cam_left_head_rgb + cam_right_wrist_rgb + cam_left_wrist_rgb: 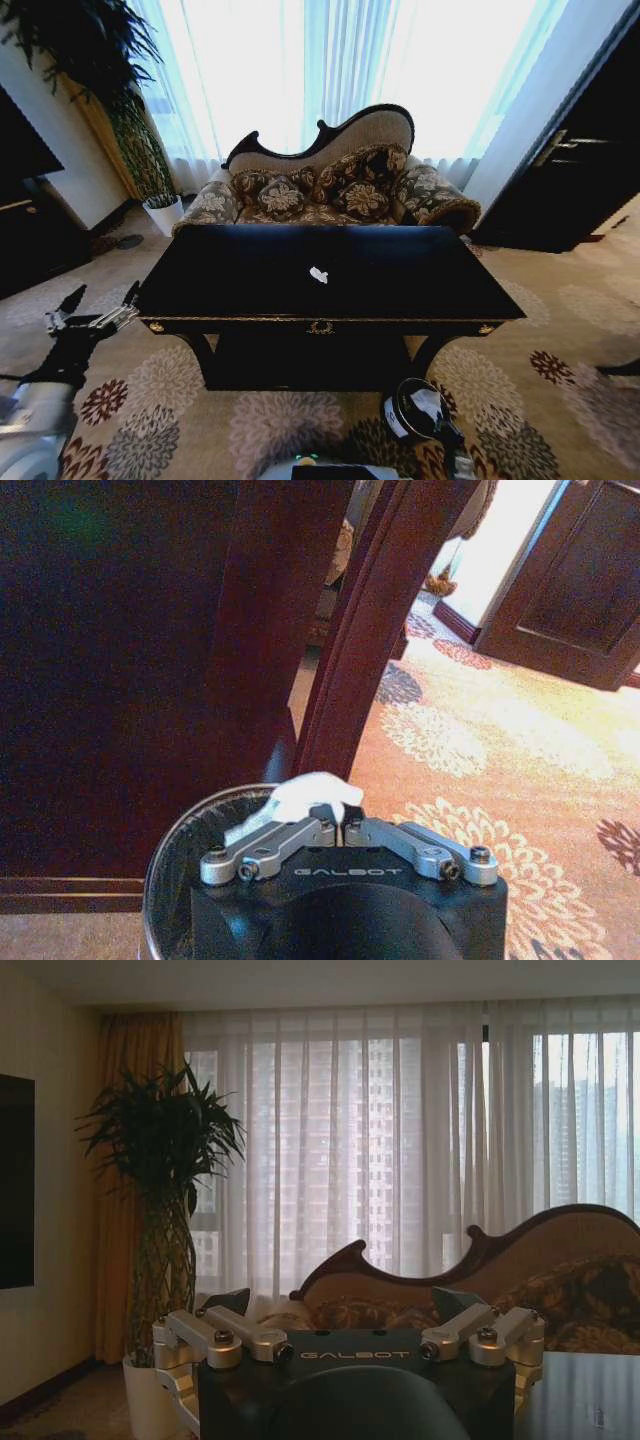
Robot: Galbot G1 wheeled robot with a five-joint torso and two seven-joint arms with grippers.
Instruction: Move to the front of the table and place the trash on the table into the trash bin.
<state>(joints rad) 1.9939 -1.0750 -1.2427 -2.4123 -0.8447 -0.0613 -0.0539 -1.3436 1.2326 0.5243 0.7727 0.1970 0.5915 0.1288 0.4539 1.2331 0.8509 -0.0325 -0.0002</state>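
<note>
The glossy black table (250, 290) stands in front of me with a small white scrap of trash (318, 274) near the middle of its top. The black trash bin (398, 418) sits on the carpet by the table's front right leg (370, 630). My right gripper (340, 820) hangs over the bin's rim (170, 845), shut on a crumpled white paper wad (310, 795). My left gripper (102, 297) hovers off the table's left front corner, open and holding nothing; the left wrist view shows it (345, 1305) spread wide.
A patterned sofa (330, 190) stands right behind the table. A tall potted plant (150, 160) is at the back left, a dark door (580, 170) at the right and dark furniture (25, 230) at the left. Floral carpet (560, 330) lies around the table.
</note>
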